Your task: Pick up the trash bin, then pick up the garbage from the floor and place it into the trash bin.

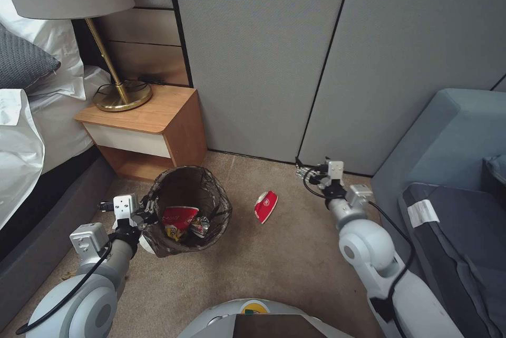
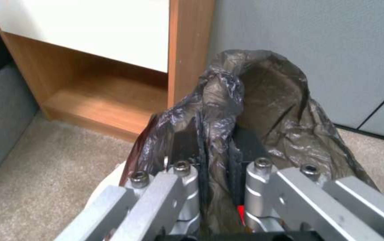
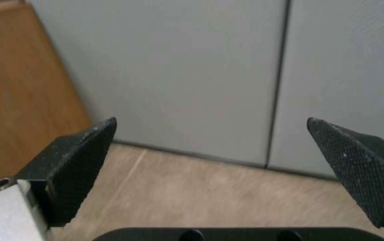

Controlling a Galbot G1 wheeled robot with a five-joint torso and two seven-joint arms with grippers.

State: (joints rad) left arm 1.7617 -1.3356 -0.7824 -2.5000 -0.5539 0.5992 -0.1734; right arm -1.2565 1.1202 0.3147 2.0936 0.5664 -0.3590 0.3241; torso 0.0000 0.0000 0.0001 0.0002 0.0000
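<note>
1. Your left gripper (image 1: 149, 210) is clamped on the trash bin (image 1: 190, 210) rim — hold it level.
2. Your right gripper (image 3: 210, 160) hovers spread wide and empty; the red cup (image 1: 265, 206) lies on the carpet (image 1: 284, 259) between them — descend squarely over it.

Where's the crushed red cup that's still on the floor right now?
In the head view the crushed red cup lies on the carpet near the middle, just right of the trash bin and left of the open right gripper, short of the grey wall panels.

Dark brown translucent bag (image 1: 211, 195) in the white trash bin (image 1: 149, 247); red-and-white cup (image 1: 265, 206) on tan carpet (image 1: 284, 259).
</note>
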